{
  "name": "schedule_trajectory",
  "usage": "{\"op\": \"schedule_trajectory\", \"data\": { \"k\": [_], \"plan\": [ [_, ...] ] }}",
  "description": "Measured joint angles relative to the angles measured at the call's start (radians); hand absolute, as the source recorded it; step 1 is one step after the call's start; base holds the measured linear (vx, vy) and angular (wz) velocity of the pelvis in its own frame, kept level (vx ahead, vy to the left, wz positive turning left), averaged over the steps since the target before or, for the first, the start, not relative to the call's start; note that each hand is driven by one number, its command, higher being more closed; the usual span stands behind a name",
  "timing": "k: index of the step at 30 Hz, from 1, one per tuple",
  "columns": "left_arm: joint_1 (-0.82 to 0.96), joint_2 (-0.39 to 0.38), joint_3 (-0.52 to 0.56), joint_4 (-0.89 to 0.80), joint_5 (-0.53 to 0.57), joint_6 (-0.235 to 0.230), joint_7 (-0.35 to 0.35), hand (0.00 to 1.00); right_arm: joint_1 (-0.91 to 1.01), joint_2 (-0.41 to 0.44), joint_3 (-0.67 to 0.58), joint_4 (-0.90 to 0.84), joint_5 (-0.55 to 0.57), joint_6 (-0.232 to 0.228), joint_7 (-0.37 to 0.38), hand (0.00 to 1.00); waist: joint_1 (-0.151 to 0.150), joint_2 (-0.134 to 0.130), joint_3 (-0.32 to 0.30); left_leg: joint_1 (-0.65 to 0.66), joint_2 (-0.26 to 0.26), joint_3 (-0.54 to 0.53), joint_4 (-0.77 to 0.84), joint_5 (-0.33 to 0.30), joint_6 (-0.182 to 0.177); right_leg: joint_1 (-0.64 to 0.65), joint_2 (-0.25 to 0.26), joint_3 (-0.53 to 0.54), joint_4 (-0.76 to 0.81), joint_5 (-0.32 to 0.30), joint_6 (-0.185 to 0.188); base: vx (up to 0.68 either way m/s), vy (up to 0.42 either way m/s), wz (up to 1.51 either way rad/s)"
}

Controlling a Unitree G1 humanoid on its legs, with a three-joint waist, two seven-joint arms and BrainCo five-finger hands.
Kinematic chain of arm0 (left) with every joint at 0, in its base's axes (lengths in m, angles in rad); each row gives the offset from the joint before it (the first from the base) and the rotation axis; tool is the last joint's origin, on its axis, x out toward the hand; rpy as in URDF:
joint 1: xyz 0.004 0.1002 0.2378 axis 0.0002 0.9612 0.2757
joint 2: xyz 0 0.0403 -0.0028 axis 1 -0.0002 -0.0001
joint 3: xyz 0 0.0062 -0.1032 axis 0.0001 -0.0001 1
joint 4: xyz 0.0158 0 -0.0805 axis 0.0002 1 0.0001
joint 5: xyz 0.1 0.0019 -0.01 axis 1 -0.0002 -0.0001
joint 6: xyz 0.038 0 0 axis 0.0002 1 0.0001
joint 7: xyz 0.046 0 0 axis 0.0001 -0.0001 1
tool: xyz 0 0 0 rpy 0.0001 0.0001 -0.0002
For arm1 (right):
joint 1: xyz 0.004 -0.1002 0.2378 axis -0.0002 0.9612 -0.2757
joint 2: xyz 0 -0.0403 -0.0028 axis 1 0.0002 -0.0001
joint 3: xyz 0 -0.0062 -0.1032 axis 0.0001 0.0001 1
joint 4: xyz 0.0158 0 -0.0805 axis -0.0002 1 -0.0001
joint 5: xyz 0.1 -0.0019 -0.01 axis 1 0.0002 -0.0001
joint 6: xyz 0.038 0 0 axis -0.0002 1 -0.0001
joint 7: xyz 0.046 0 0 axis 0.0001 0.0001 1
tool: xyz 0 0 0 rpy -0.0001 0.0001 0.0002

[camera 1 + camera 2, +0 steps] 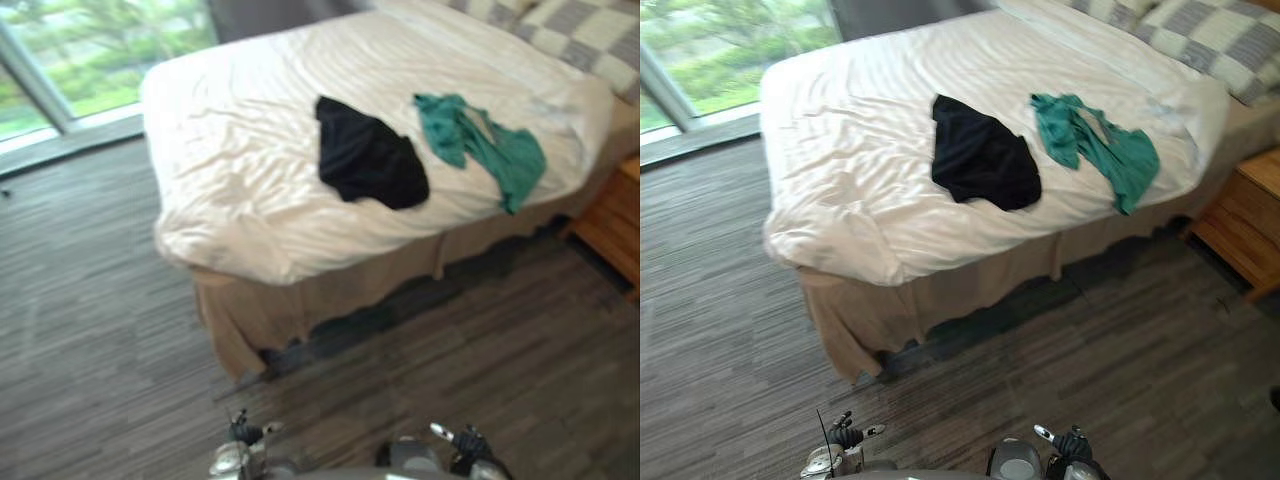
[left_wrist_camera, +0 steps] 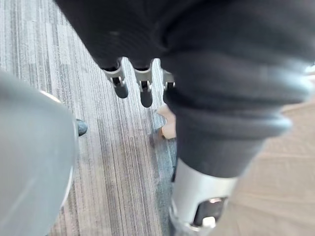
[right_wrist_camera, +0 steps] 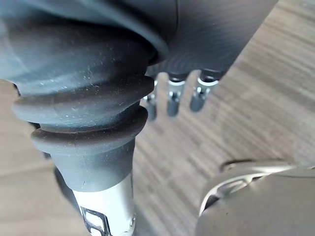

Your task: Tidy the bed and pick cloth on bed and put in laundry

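your left hand (image 2: 119,84) and right hand (image 3: 172,98) hang low over the wood floor (image 1: 90,330), well short of the bed (image 1: 240,210), fingers loose and straight, holding nothing. on the white cover a black cloth (image 1: 368,155) lies crumpled near the middle, with a green cloth (image 1: 485,148) just beside it, toward the checked pillows (image 1: 590,40). a wooden nightstand (image 1: 615,225) flanks the bed.

One bed (image 1: 250,150). Two cloths on top of it: one black cloth (image 1: 368,155) and one green cloth (image 1: 490,145). Two checked pillows (image 1: 590,40) at the head end, side by side. One wooden bedside cabinet (image 1: 615,225) next to the bed. One window (image 1: 100,50). Two robot hands down low: one left hand (image 1: 245,435), one right hand (image 1: 465,440).
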Motion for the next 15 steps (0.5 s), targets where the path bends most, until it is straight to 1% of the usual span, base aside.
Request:
{"op": "schedule_trajectory", "data": {
  "k": [1,3,5,6,7,8,9,11,14,15],
  "plan": [
    [0.0,0.003,-0.014,0.0,-0.001,-0.001,0.0,0.0,0.0,-0.002,0.006,0.0,-0.002,0.0,0.0,0.0,0.001,0.0,0.001,-0.005,-0.014,0.02,-0.006,-0.001,0.0,0.015,-0.01,-0.014,-0.014,-0.018,0.016,-0.09,0.009,0.74],
    [0.0,0.005,-0.018,0.0,-0.009,-0.003,-0.001,0.0,0.005,-0.008,0.009,0.0,-0.021,0.002,0.0,0.0,0.006,0.001,0.002,-0.021,-0.051,0.015,-0.035,-0.001,-0.001,0.018,-0.031,-0.041,-0.02,-0.016,0.031,-0.13,0.097,0.69],
    [0.005,0.007,-0.027,0.002,-0.016,-0.004,-0.002,0.0,0.017,-0.016,0.015,0.001,-0.038,0.006,0.0,0.0,0.008,0.01,-0.001,-0.015,-0.065,0.015,-0.097,0.0,0.0,0.016,-0.026,-0.043,-0.036,-0.01,0.055,-0.1,0.126,0.49],
    [0.007,0.007,-0.031,0.002,-0.016,-0.004,-0.002,0.0,0.021,-0.019,0.016,0.001,-0.04,0.007,0.0,0.0,0.009,0.014,-0.001,-0.016,-0.067,0.015,-0.115,0.0,0.0,0.017,-0.022,-0.042,-0.046,-0.005,0.058,-0.07,0.143,0.56],
    [0.008,0.007,-0.035,0.002,-0.016,-0.005,-0.003,0.0,0.027,-0.021,0.016,0.001,-0.046,0.011,-0.001,0.0,0.011,0.027,-0.005,-0.018,-0.071,0.012,-0.144,0.001,-0.002,0.018,-0.01,-0.038,-0.066,0.009,0.064,-0.04,0.113,0.42],
    [0.01,0.006,-0.035,0.002,-0.016,-0.005,-0.004,0.0,0.028,-0.02,0.017,0.004,-0.048,0.015,-0.001,0.0,0.023,0.02,0.0,-0.025,-0.075,0.01,-0.154,0.005,0.002,0.022,-0.007,-0.027,-0.093,0.029,0.067,-0.05,0.131,0.36],
    [0.007,0.006,-0.031,-0.001,-0.027,-0.008,-0.003,0.0,0.033,-0.021,0.019,0.01,-0.057,0.015,-0.002,0.0,0.034,0.02,0.005,-0.029,-0.08,0.009,-0.156,0.004,0.004,0.042,0.002,-0.019,-0.145,0.054,0.071,-0.02,0.125,0.21],
    [0.005,0.005,-0.032,-0.001,-0.028,-0.008,-0.003,0.0,0.039,-0.024,0.035,0.012,-0.059,0.016,-0.007,0.0,0.051,0.022,0.006,-0.028,-0.087,0.007,-0.147,-0.007,0.017,0.081,0.013,0.009,-0.217,0.084,0.069,0.0,0.159,0.09],
    [0.008,0.008,-0.032,0.0,-0.03,-0.008,-0.004,0.0,0.037,-0.035,0.067,0.018,-0.067,0.014,-0.012,0.0,0.052,0.018,0.003,-0.01,-0.101,0.016,-0.141,-0.035,0.018,0.128,0.015,0.032,-0.304,0.138,0.087,0.01,0.095,-0.11],
    [0.008,0.011,-0.032,0.001,-0.03,-0.007,-0.004,0.0,0.037,-0.035,0.067,0.018,-0.067,0.013,-0.012,0.0,0.052,0.018,0.004,-0.004,-0.104,0.02,-0.142,-0.038,0.019,0.136,0.014,0.035,-0.315,0.142,0.091,0.04,0.066,-0.19]
  ]
}}
